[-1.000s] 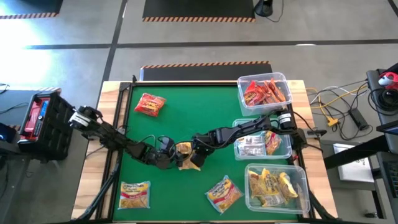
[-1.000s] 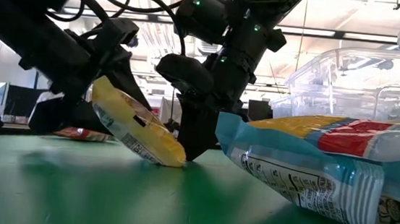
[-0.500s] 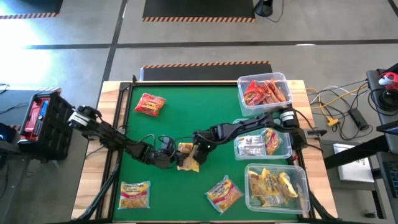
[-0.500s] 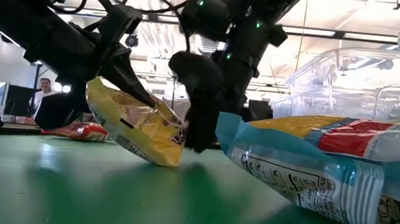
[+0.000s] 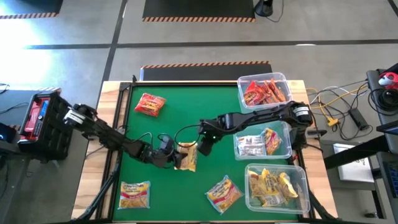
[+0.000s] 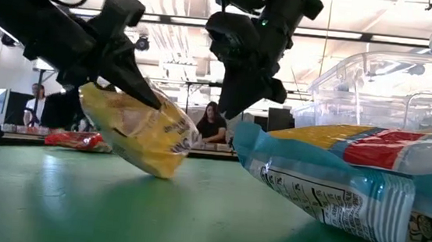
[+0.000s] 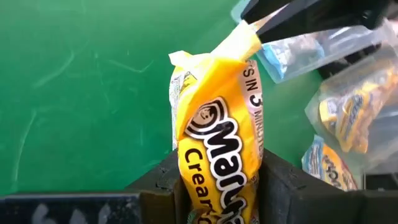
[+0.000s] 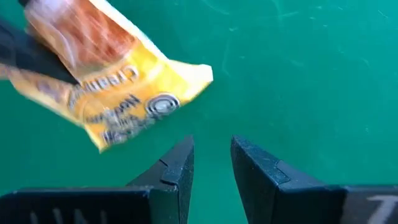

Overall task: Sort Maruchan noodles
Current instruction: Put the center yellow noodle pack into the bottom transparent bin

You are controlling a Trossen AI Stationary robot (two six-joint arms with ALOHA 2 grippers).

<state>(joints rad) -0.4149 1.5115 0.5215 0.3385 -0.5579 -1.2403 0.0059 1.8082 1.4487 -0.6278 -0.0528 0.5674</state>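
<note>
Between the two dark fingers of the left hand [image 7: 217, 186], a crinkly yellow packet [image 7: 217, 130] of Maruchan noodles is pinched by its lower half, its glossy printed face bulging above the fingertips and its sealed end fanning out flat. In the low view it hangs tilted just over the green tabletop [image 6: 98, 212]. Just beyond that packet's far end, the right hand [image 8: 211, 163] hovers empty, its angular fingers set narrowly apart, the packet lying ahead of them and to one side. Farther from the left hand, three loose packets rest on the tabletop: a red one [image 5: 150, 104], a yellow one [image 5: 134, 194] and another yellow one [image 5: 224, 190]. Past the right hand stand three clear, rigid rectangular bins [image 5: 297, 163], each holding more packets.
</note>
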